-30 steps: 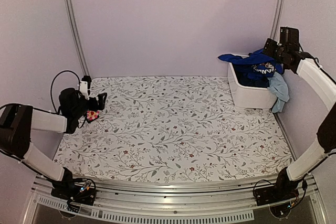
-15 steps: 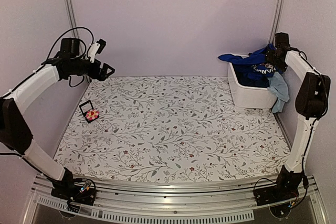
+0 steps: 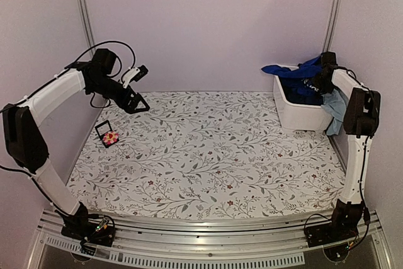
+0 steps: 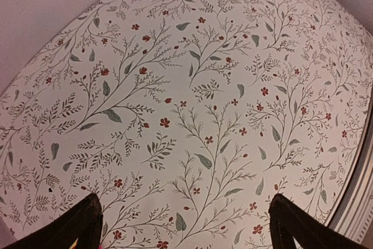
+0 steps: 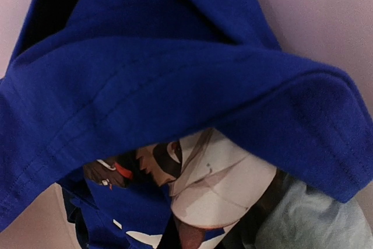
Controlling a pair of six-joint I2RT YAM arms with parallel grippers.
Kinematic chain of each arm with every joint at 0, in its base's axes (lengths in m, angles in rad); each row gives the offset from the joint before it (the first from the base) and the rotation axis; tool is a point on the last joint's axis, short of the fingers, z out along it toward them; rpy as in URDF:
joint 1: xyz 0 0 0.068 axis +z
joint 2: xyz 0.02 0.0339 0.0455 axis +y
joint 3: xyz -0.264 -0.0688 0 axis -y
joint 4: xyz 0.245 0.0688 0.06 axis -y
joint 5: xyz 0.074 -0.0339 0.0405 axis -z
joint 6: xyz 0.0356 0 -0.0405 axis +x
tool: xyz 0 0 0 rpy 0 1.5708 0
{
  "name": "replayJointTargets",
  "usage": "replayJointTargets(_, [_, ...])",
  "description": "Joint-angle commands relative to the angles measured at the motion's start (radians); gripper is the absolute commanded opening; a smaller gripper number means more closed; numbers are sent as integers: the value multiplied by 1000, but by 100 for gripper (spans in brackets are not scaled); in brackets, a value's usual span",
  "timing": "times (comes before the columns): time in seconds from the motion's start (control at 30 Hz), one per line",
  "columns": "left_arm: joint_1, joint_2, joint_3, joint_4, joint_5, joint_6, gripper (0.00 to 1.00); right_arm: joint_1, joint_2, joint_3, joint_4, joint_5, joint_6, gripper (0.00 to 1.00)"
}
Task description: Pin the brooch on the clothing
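Brooch [image 3: 111,137] sits against the dark tray [image 3: 102,129] by your table's [image 3: 220,155] left edge. Your left gripper [image 3: 140,87] hangs nearby, jaws spread wide. Your right gripper [image 3: 317,80] is pressed together, buried in the clothing [image 3: 286,69] in the far-right bin [image 3: 296,114].

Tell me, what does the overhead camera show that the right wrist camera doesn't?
Only the overhead view shows the flowered table, the white bin and the pink brooch lying far to the left. Only the right wrist view shows stitched seams and a printed picture up close. Both show the blue shirt and some pale blue cloth.
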Motion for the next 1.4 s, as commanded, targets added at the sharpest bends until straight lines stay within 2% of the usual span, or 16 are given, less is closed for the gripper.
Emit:
replayJointTargets(0.0, [-9,14,48,-56,31,18,99,0,-102,26,29,35,-83,0])
replayJointTargets(0.17, [-8,0,70,-87,34,58,99,18,-239,22,58,-91,-175,0])
replayJointTargets(0.3, [0,-35,71,-105,34,91,99,82,-369,19,126,-209,-211,0])
replayJointTargets(0.5, [44,-114,47,-104,54,85,100,385,-581,-26,321,-327,-312,0])
replayJointTargets(0.63, [83,-191,5,-105,66,94,100,602,-686,-109,455,-488,-394,0])
replayJointTargets(0.77, [103,-274,-62,-106,45,133,100,698,-768,-335,655,-575,-292,0])
replayJointTargets(0.9, [109,-306,-92,-130,13,162,100,720,-809,-646,867,-574,-59,0])
replayJointTargets(0.97, [110,-316,-120,-123,-6,178,100,722,-780,-751,909,-549,38,0])
replayJointTargets(1.13, [104,-314,-228,-62,-14,205,100,725,-608,-810,826,-482,243,0])
replayJointTargets(1.23, [73,-300,-299,-24,-15,207,100,727,-448,-739,707,-520,323,2])
replayJointTargets(1.33, [-10,-286,-354,-25,-17,227,100,724,-266,-498,363,-514,294,39])
replayJointTargets(1.37, [-47,-282,-374,-28,-16,238,100,725,-204,-414,252,-490,249,46])
